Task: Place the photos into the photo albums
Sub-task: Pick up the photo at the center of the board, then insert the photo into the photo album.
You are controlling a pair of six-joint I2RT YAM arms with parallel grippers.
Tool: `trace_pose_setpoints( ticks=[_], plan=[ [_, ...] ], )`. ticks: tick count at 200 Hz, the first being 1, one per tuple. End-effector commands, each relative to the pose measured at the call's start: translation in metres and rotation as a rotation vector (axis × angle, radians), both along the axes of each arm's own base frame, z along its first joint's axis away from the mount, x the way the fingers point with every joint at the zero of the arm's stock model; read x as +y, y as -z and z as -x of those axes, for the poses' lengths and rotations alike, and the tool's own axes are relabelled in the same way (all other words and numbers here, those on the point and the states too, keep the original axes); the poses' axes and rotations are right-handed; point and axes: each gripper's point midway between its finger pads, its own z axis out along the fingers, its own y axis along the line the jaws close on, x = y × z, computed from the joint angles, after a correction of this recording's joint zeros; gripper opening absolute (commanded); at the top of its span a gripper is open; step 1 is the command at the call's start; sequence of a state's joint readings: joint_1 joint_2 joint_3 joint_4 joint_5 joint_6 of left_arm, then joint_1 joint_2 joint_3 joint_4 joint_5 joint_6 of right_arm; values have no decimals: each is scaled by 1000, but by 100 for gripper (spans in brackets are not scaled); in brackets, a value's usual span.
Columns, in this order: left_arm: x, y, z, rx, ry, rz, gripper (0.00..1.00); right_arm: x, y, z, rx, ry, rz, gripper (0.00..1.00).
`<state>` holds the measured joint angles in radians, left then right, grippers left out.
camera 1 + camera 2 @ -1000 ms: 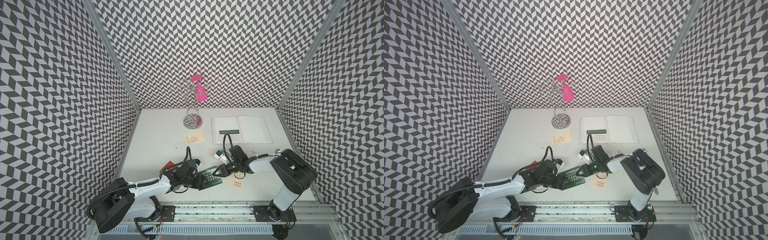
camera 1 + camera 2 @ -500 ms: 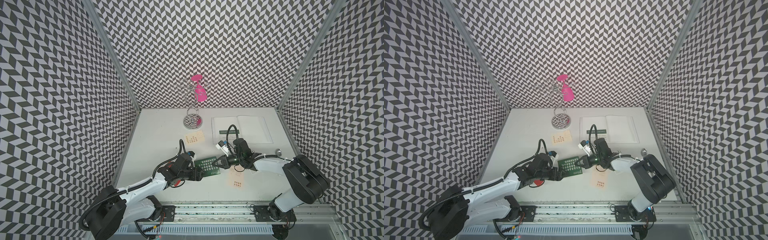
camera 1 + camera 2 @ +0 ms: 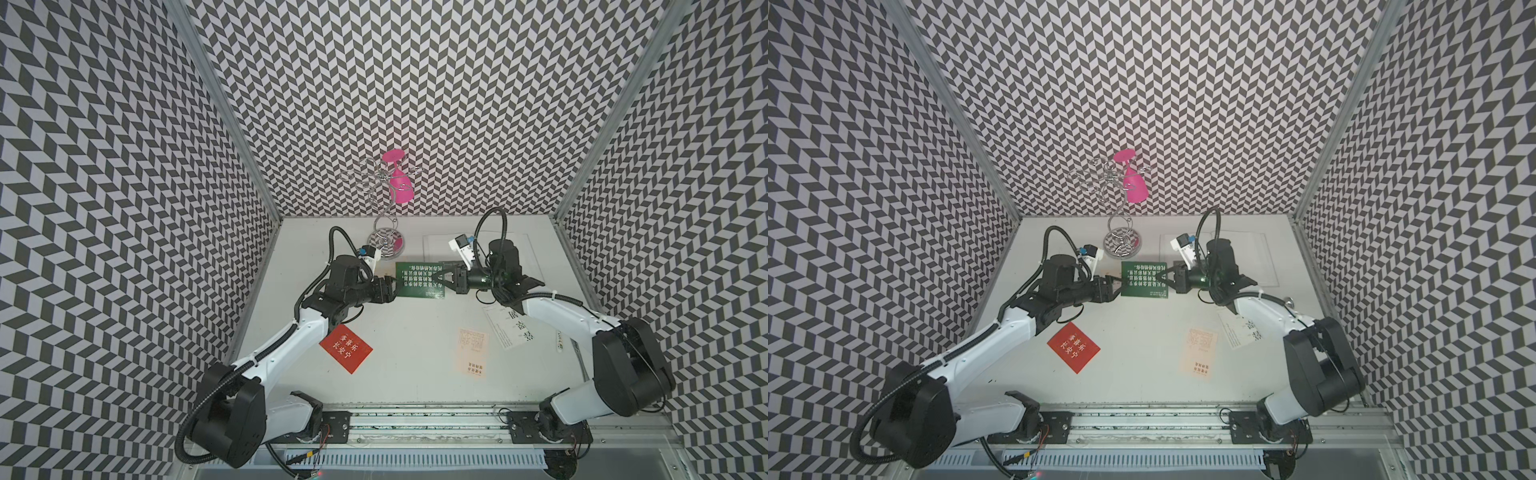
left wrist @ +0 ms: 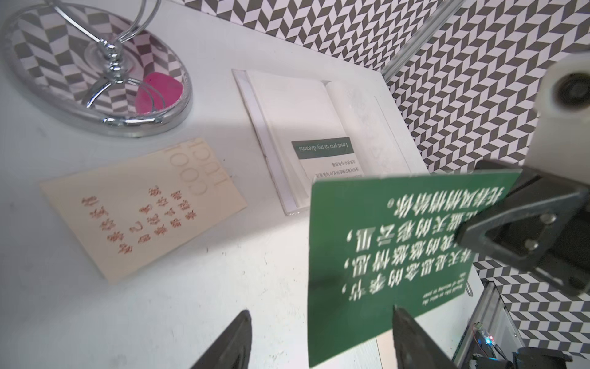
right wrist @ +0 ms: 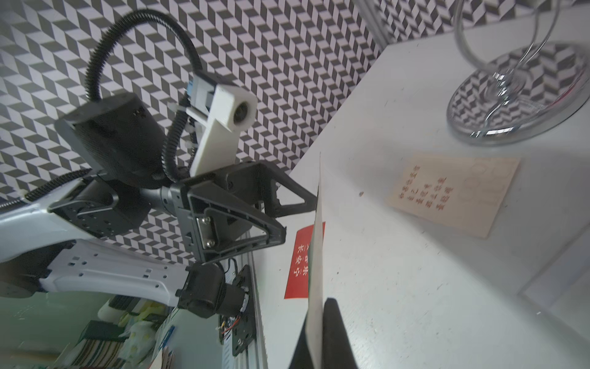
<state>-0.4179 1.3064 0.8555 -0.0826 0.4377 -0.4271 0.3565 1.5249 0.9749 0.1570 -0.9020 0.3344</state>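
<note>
Green card (image 3: 419, 280): flat matte rectangle, white print, held above white tabletop (image 3: 415, 332).
Right claw (image 3: 445, 279): clamped on one edge.
Left claw (image 3: 394, 286): black jaws wide, opposite edge.

right gripper (image 3: 444, 279) is pinching green card (image 3: 419, 280) above counter (image 3: 415, 374)
left gripper (image 3: 394, 286) is facing card's opposite edge; red card (image 3: 345, 348) is lying flat nearby

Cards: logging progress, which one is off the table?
The dark green card, pinched by the right end effector; the red card and peach card lie flat.
</note>
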Motion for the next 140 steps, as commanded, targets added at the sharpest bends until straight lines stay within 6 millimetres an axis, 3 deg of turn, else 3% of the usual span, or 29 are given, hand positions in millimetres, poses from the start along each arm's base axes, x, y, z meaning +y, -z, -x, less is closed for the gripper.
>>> trace_pose_setpoints(
  ticks=[1, 44, 82, 140],
  plan=[
    [-21, -39, -26, -120, 63, 58, 67, -20, -19, -41, -78, 82, 3, 0],
    [-54, -43, -74, -124, 76, 59, 60, -68, -21, -107, -97, 191, 36, 0],
    [-94, -29, -102, -104, 104, 34, 54, -103, 8, -148, -60, 247, 117, 0],
    [-146, 8, -134, -78, 143, 12, 43, -134, 50, -192, -40, 290, 323, 0]
  ],
)
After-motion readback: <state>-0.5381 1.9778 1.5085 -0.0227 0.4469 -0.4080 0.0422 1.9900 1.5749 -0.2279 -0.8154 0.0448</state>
